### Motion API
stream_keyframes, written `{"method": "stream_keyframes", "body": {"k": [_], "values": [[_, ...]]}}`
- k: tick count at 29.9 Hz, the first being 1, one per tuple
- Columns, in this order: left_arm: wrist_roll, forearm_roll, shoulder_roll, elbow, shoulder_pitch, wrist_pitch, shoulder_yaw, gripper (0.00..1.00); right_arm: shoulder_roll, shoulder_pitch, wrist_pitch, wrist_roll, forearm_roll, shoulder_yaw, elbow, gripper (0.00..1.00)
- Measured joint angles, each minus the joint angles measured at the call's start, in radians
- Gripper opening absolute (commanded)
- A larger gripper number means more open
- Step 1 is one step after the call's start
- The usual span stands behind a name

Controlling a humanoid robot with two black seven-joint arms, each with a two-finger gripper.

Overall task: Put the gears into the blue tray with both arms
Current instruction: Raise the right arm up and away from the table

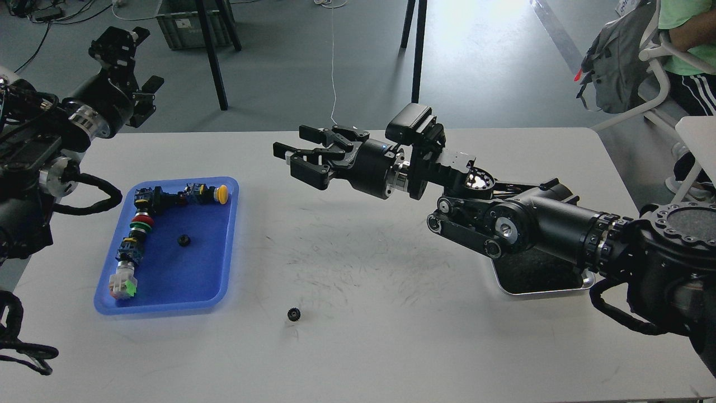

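One small black gear (183, 240) lies inside the blue tray (224, 280), right of a row of push-button switches (137, 224). A second gear (293, 314) rests on the white table, to the right of the tray's front right corner. My right gripper (292, 154) hovers open and empty well above the table's middle, far behind that gear and pointing left. At the upper left, my left gripper (120, 47) is held up past the table's far left corner, seen dark and from the side.
A shiny steel tray (537, 288) sits at the right, mostly covered by my right arm. Beyond the table are black stand legs, a grey crate (184, 22) and a seated person (688, 50) on a chair at the far right.
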State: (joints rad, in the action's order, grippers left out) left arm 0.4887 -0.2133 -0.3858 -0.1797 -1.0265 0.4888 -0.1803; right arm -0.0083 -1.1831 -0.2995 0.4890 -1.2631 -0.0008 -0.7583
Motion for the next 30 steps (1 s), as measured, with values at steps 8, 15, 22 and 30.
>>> {"method": "stream_keyframes", "body": {"k": [8,15,22,30], "values": [[0.000,-0.022,0.005,0.000,-0.006,0.000,0.030,0.98,-0.158,-0.055,0.032,0.000,0.305,0.026,0.009,0.71],[0.000,-0.023,0.016,0.001,-0.005,0.000,0.031,0.98,-0.258,-0.059,0.081,0.000,0.518,0.064,0.077,0.73],[0.000,-0.035,0.037,0.001,0.002,0.000,0.045,0.98,-0.323,-0.026,0.147,0.000,0.680,0.055,0.111,0.75],[0.000,-0.119,0.045,-0.027,-0.012,0.000,0.078,0.99,-0.399,0.031,0.273,0.000,0.819,0.066,0.113,0.78]]}}
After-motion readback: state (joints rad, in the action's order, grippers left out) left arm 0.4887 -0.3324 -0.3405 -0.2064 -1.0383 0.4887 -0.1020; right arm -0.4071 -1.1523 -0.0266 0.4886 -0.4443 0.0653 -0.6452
